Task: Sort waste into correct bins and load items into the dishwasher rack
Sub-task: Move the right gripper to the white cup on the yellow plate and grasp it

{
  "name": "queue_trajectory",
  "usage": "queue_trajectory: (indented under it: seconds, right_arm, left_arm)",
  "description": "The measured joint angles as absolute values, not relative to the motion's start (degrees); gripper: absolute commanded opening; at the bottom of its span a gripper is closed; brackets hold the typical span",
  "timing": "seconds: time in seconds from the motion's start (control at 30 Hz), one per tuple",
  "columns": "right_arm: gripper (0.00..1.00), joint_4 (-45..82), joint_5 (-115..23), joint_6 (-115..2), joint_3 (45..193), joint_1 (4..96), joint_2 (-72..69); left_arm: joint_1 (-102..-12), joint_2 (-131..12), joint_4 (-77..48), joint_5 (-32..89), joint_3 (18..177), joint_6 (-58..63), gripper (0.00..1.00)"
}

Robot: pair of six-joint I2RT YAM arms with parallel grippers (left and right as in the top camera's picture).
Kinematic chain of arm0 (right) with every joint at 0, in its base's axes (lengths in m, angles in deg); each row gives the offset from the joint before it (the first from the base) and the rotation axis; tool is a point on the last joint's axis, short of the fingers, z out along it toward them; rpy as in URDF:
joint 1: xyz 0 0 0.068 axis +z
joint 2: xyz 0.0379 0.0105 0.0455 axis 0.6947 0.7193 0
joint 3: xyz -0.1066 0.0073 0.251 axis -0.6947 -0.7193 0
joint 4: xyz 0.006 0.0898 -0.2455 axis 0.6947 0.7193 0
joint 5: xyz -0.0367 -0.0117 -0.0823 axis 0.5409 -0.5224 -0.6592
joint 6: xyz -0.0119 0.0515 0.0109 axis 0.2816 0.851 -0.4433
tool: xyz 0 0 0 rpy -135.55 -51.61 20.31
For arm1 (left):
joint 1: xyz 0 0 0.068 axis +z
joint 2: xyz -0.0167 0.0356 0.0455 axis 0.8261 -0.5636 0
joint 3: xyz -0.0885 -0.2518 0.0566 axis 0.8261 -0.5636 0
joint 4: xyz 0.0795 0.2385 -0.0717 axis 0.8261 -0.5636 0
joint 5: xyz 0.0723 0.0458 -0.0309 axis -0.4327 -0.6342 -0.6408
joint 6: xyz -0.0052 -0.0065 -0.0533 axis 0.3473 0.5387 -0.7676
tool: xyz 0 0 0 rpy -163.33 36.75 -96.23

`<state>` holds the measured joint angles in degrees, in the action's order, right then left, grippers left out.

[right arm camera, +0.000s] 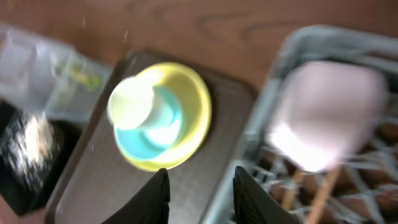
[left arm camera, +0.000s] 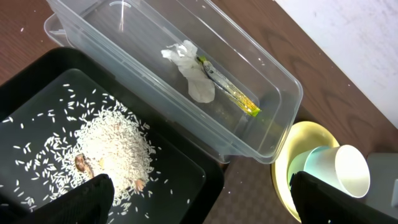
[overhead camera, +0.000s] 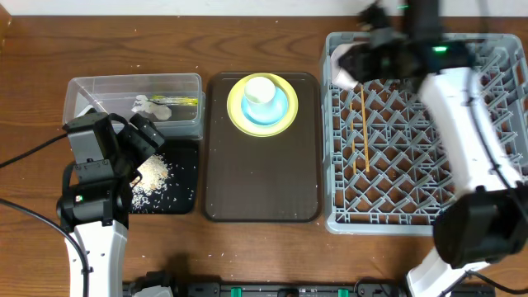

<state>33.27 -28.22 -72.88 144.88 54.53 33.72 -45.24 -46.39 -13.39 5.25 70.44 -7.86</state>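
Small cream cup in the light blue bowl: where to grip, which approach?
Pinch the rim of the small cream cup, one finger inside, one outside, from straight above. Its mouth seems to face up and its base sits in the light blue bowl on the round yellow plate, shielding the lower wall.

light: bright, even | overhead: sharp | left wrist: sheen on black tray (left arm camera: 180, 168) | right wrist: motion-blurred

no readable text anywhere, print on the snack wrapper (left arm camera: 227, 88) too small to read
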Motion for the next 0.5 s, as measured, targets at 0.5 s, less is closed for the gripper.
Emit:
queue_trajectory:
  seconds: [0.5]
  right_arm:
    - [0.34, 29.40, -51.90, -75.74, 144.84, 81.76, 37.61]
  left_arm:
    - [-45.24, -46.39, -13.41, 5.25, 70.44, -7.86, 0.94]
